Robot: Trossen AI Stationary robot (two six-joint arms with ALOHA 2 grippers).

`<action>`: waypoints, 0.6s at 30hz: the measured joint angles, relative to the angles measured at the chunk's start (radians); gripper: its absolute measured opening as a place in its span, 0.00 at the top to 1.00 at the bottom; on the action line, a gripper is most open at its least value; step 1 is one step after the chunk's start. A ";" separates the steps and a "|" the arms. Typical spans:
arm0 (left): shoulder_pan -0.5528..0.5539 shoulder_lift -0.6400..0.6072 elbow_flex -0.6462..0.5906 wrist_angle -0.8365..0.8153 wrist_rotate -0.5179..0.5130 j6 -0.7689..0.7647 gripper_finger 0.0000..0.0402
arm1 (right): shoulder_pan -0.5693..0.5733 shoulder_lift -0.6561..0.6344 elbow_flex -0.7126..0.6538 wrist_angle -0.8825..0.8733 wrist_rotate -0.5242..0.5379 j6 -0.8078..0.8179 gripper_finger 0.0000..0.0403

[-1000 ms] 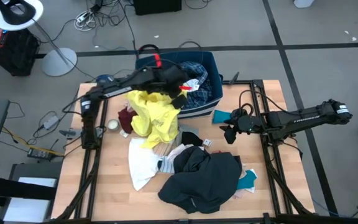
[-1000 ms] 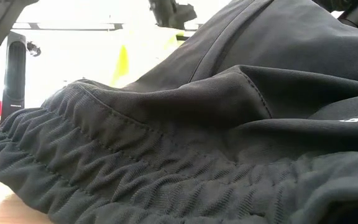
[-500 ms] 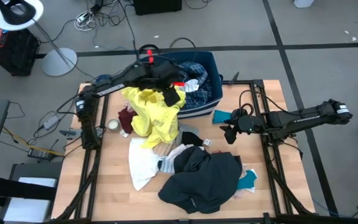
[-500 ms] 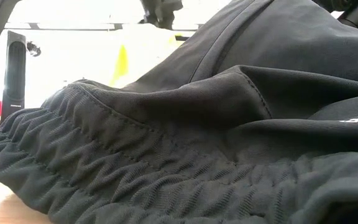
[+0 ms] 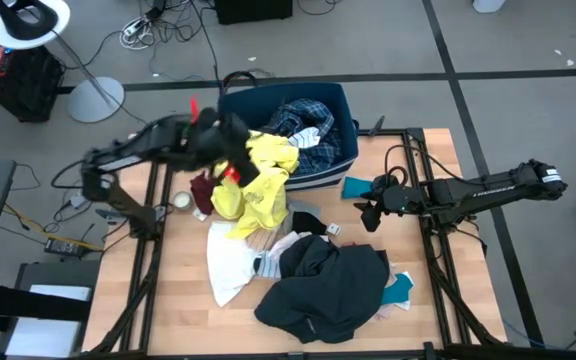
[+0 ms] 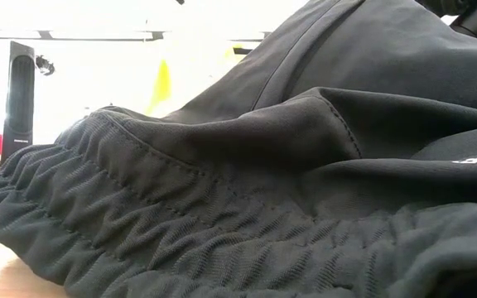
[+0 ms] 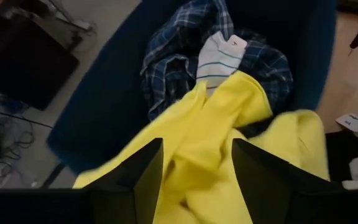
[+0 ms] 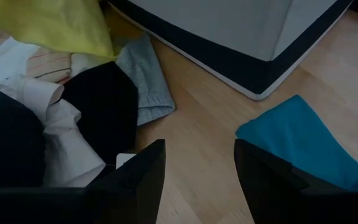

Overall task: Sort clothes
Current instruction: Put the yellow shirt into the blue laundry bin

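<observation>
The clothes lie heaped on the table: a yellow garment (image 5: 256, 188) at the far left with its upper part against the navy bin (image 5: 343, 110), a dark grey one (image 5: 323, 290) near the front, and white (image 5: 230, 265), maroon (image 5: 201, 190) and teal (image 5: 356, 187) pieces. A blue plaid garment (image 7: 173, 56) and a white striped one (image 7: 219, 59) lie inside the bin. My left gripper (image 7: 197, 174) is open and raised over the yellow garment (image 7: 229, 137), beside the bin's left side. My right gripper (image 8: 197, 180) hangs open over bare wood near the teal piece (image 8: 303, 146).
The bin's wall (image 8: 229, 31) stands just beyond my right gripper. Grey (image 8: 145, 81), black (image 8: 104, 106) and pale (image 8: 61, 124) pieces lie on the wood beside it. The dark grey garment (image 6: 263, 165) fills the low view. Bare wood shows at the table's right (image 5: 428, 250).
My left gripper has drawn back from over the bin toward the table's left edge and risen, fast enough to blur the arm. It carries nothing with it. The plaid and white striped pieces stay in the bin. The right arm has kept still.
</observation>
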 joint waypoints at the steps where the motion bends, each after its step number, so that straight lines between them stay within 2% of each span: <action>1: -0.033 -0.026 -0.037 0.004 -0.026 -0.036 0.51 | 0.000 0.000 0.000 -0.001 0.000 0.000 0.52; 6: -0.178 -0.130 -0.251 0.006 -0.141 -0.253 0.51 | 0.000 0.000 0.000 -0.002 0.000 0.000 0.52; 10: -0.256 -0.183 -0.449 0.047 -0.170 -0.417 0.51 | 0.000 0.000 0.000 -0.002 0.000 0.000 0.52; 18: -0.308 -0.193 -0.791 0.276 -0.199 -0.547 0.51 | 0.000 0.000 0.000 0.001 0.000 0.000 0.52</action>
